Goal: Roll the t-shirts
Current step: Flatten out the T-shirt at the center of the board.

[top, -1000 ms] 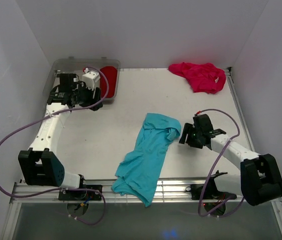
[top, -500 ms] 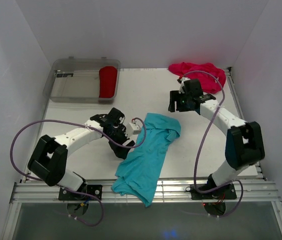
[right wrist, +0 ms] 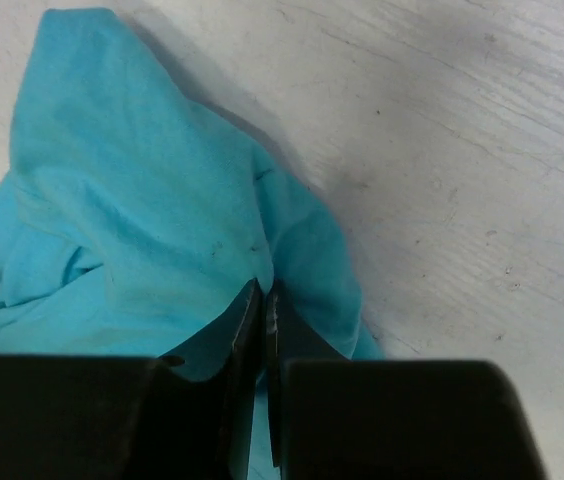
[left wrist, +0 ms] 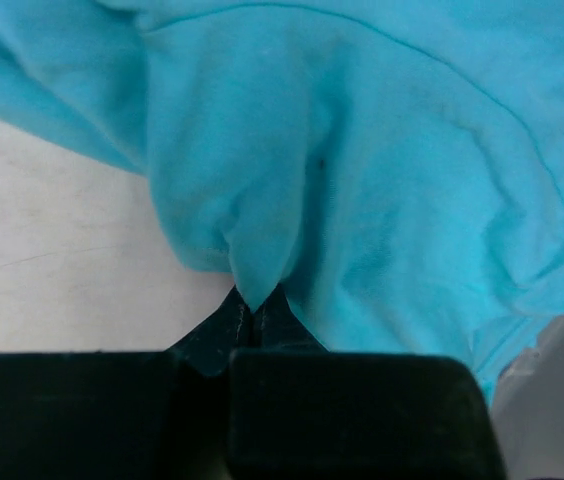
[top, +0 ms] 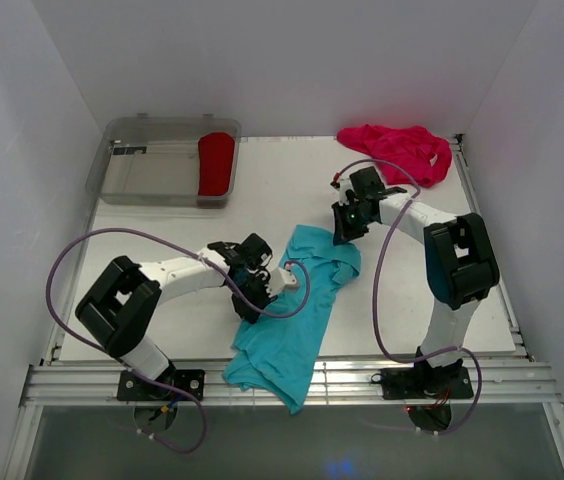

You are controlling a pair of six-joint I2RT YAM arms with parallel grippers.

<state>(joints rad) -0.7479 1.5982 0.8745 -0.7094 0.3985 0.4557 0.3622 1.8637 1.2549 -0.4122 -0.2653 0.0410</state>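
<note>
A turquoise t-shirt (top: 297, 305) lies crumpled on the table, stretching from the middle to the front edge. My left gripper (top: 262, 297) is shut on a fold at its left side, the cloth (left wrist: 362, 180) pinched between the tips (left wrist: 254, 305). My right gripper (top: 346, 232) is shut on the shirt's top right corner (right wrist: 162, 200), fingertips meeting at the fold (right wrist: 263, 287). A magenta t-shirt (top: 402, 150) lies bunched at the back right. A red t-shirt (top: 216, 163) sits rolled inside the clear bin (top: 142, 175).
The clear plastic bin stands at the back left against the white wall. White walls close in the table on three sides. Purple cables loop from both arms. A metal rail (top: 362, 375) runs along the front edge.
The left arm left the bin, came to the turquoise shirt's left side and shut on it. The right arm swung round to the shirt's top right corner and shut on it.
</note>
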